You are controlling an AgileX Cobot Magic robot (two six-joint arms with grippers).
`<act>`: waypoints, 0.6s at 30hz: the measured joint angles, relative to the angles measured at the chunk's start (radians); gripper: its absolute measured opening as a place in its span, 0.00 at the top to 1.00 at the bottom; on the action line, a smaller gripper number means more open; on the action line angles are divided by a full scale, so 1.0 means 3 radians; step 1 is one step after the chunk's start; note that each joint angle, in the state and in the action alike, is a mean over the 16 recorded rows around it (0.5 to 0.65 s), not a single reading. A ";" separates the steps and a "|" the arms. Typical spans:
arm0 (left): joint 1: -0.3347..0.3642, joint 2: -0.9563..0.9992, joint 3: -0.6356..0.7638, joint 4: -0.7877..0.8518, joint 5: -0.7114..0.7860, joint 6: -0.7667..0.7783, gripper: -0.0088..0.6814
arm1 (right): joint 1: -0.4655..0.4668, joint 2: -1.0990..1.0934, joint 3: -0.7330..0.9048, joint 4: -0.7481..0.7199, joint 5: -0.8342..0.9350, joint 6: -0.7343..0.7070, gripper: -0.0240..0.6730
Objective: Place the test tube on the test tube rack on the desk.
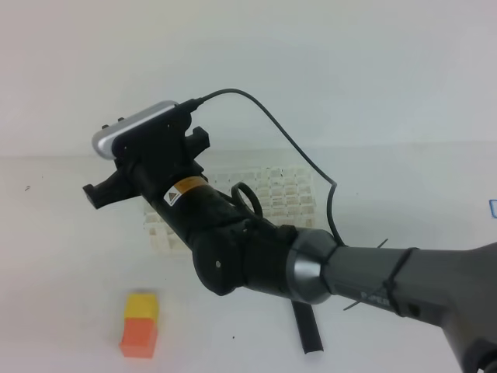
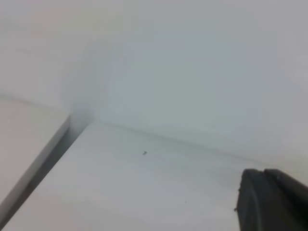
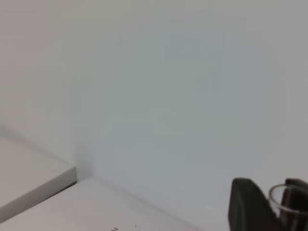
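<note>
In the right wrist view the clear round rim of the test tube (image 3: 271, 195) shows at the bottom right, with my right gripper (image 3: 281, 211) shut on it beside a black finger (image 3: 245, 207). In the exterior high view the right arm reaches across to the left; its gripper (image 1: 147, 165) hangs over the left end of the white test tube rack (image 1: 283, 194) on the desk (image 1: 62, 256) and hides the tube. My left gripper (image 2: 269, 204) appears only in its own wrist view, its black fingers together and empty above the desk (image 2: 144, 192).
A yellow-and-orange block (image 1: 140, 325) stands on the desk at the front left. A black stick (image 1: 307, 326) lies under the right arm near the front edge. A pale wall rises behind the desk, and a gap splits the tabletop at the left (image 2: 53, 154).
</note>
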 joint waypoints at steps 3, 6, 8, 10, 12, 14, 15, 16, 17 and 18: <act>0.0057 0.0000 0.0000 0.0000 0.0004 0.0000 0.99 | 0.0016 0.0013 -0.0005 0.0019 -0.0033 -0.0036 0.79; 0.0080 -0.0001 0.0000 0.0000 0.0008 0.0000 0.99 | 0.0027 0.0024 0.0000 0.0047 -0.0064 -0.0075 0.79; 0.0086 0.0000 0.0000 0.0000 0.0008 0.0000 0.99 | 0.0032 0.0030 0.0006 0.0068 -0.0077 -0.0101 0.79; 0.0087 0.0001 0.0000 0.0000 0.0008 0.0000 0.99 | 0.0037 0.0038 0.0012 0.0091 -0.0090 -0.0126 0.79; 0.0087 0.0001 0.0000 0.0000 0.0008 0.0000 0.99 | 0.0041 0.0050 0.0017 0.0113 -0.0105 -0.0150 0.79; 0.0087 0.0002 0.0000 0.0000 0.0008 0.0000 0.99 | 0.0045 0.0064 0.0024 0.0134 -0.0120 -0.0167 0.79; 0.0087 0.0001 0.0000 -0.0001 0.0008 0.0000 0.99 | 0.0046 0.0073 0.0027 0.0144 -0.0127 -0.0172 0.79; 0.0087 0.0002 0.0000 -0.0003 0.0008 0.0000 0.99 | 0.0047 0.0082 0.0030 0.0153 -0.0134 -0.0173 0.79; 0.0087 0.0003 0.0000 -0.0008 0.0007 0.0000 0.99 | 0.0047 0.0092 0.0033 0.0163 -0.0140 -0.0173 0.79; 0.0087 0.0003 0.0001 -0.0019 0.0007 0.0003 0.99 | 0.0047 0.0102 0.0036 0.0172 -0.0147 -0.0171 0.79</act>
